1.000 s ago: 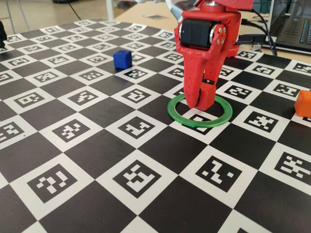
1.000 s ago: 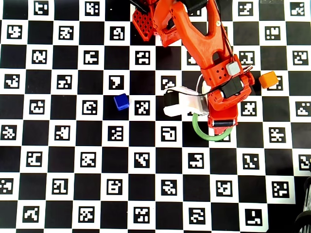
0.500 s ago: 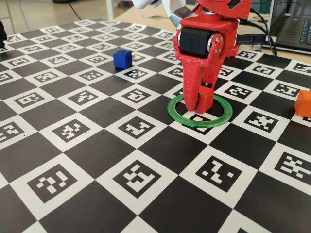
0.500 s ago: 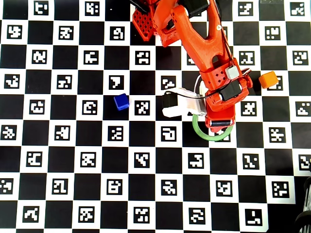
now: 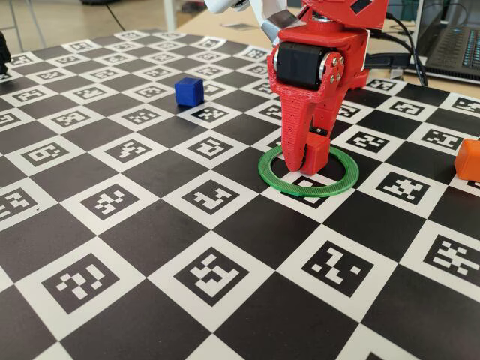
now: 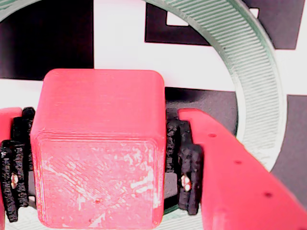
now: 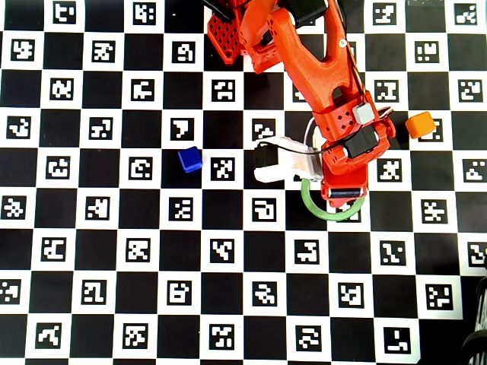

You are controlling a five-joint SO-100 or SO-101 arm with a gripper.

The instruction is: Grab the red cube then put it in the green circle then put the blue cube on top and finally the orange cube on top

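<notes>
My red gripper points straight down inside the green circle and is shut on the red cube. In the wrist view the black pads press both sides of the red cube, and the green circle curves around behind it. The cube's underside is at or just above the board; I cannot tell which. The blue cube sits alone left of centre. At the right edge rests the orange cube. From overhead the arm hides the red cube; the blue cube, orange cube and green circle show.
Everything stands on a flat checkerboard of black squares and marker tiles. A white camera block juts from the wrist to the left in the overhead view. A laptop and cables lie beyond the board's far right edge.
A second ago the wrist sat slightly higher; it sank a little and shifted the red cube slightly leftward inside the circle. Over the last half second nothing moved.
</notes>
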